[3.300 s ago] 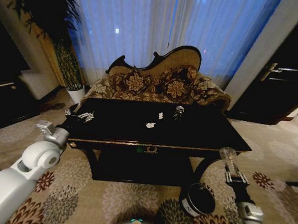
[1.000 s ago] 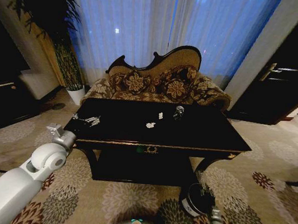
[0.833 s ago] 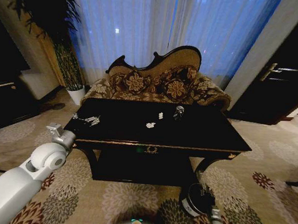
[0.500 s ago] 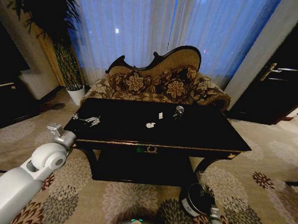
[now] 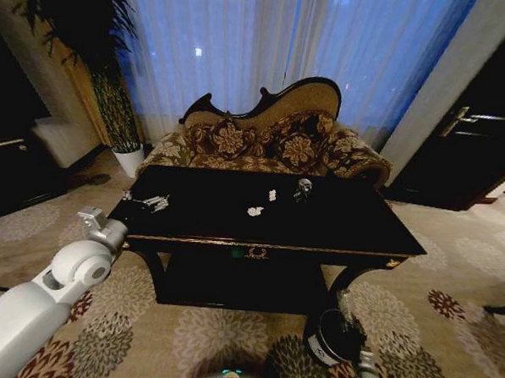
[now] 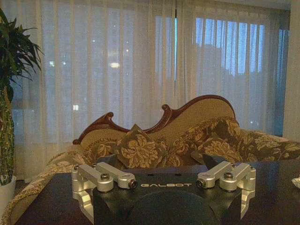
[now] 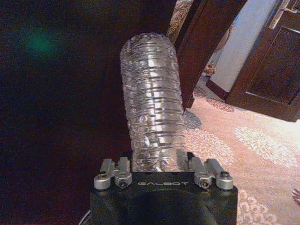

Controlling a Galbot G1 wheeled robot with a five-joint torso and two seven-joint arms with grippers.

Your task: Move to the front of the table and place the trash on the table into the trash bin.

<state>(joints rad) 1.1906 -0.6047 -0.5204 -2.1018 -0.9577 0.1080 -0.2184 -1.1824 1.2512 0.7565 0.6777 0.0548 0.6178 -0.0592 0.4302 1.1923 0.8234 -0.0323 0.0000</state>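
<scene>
Gripping a clear bottle [image 7: 152, 108] in the right hand [image 7: 159, 164], low above the bin [image 5: 334, 337] beside the counter [image 5: 335, 223]. Left hand [image 5: 154, 203] spread wide over the counter's left end. Grey wad [image 5: 302, 188] and paper bits [image 5: 255, 211] on the counter top.

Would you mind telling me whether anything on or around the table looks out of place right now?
The table holds litter: two white paper bits and a shiny grey wad. The right end effector holds a clear plastic bottle above the trash bin. Nothing is spilled or damaged.
</scene>
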